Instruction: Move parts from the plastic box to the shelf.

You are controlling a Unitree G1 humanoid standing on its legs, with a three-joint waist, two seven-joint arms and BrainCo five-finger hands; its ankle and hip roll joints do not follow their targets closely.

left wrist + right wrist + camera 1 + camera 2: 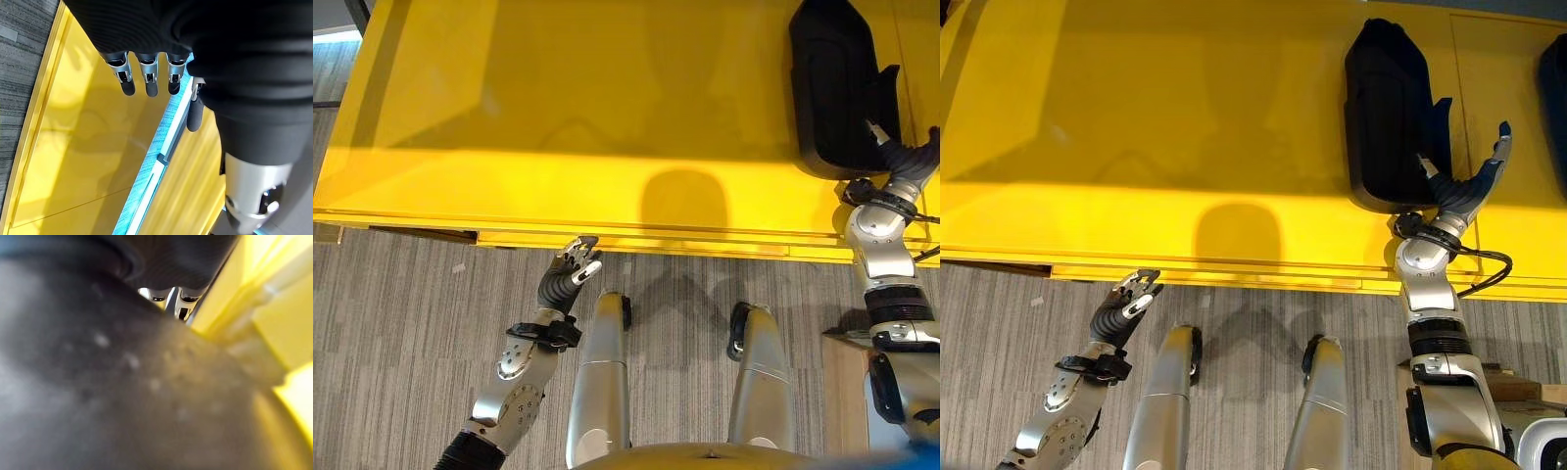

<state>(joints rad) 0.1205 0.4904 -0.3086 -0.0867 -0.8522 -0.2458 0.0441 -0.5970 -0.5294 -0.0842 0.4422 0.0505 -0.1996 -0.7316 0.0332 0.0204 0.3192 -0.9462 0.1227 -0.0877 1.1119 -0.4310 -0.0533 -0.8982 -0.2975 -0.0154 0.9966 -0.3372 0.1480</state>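
A large black moulded part (1386, 108) lies on the yellow shelf (558, 117) at its right end. My right hand (1459, 191) is right against the part's near right corner. Its thumb rests on the part and its fingers stretch straight out past the part's right side, so the hand is open. Seen from the right wrist, the black part (98, 382) is very close, with fingertips (181, 301) just beyond it. My left hand (566, 274) hovers over the floor just in front of the shelf's front edge, open and empty, its fingers (151, 73) relaxed.
A second dark part (1557, 98) lies on the shelf at the far right edge. A wood-coloured block (847, 392) stands on the grey carpet at lower right. A small white scrap (458, 267) lies on the floor to the left.
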